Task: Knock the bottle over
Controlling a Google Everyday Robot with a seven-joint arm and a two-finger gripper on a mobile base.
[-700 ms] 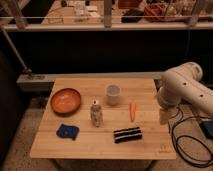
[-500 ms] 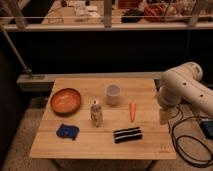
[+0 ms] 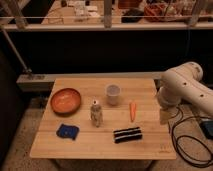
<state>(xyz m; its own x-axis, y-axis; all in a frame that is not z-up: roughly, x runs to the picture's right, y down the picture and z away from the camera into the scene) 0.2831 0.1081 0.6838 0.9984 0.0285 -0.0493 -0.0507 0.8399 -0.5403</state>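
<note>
Bottle (image 3: 96, 113), slim and speckled with a pale cap, upright near the middle of the wooden counter (image 3: 100, 146), apart from everything round it. Label or markings too blurred to read. Just behind and to its right, a white cup (image 3: 113, 93); well to its left, an orange bowl (image 3: 65, 100). To the right of the bottle, a carrot (image 3: 132, 111) lying flat. Toward the front edge, a blue cloth (image 3: 67, 131) on the left and a black block with pale stripes (image 3: 127, 134) on the right, hard to identify. At the counter's right edge, the pincer (image 3: 164, 116), hanging downward beneath the bulky white arm (image 3: 182, 90), well apart from the bottle. Cannot tell whether released or clenched: only a pale stub, its top lost under the arm. Arm cut off by the right border. Black cables (image 3: 186, 146) looping on the floor below.
</note>
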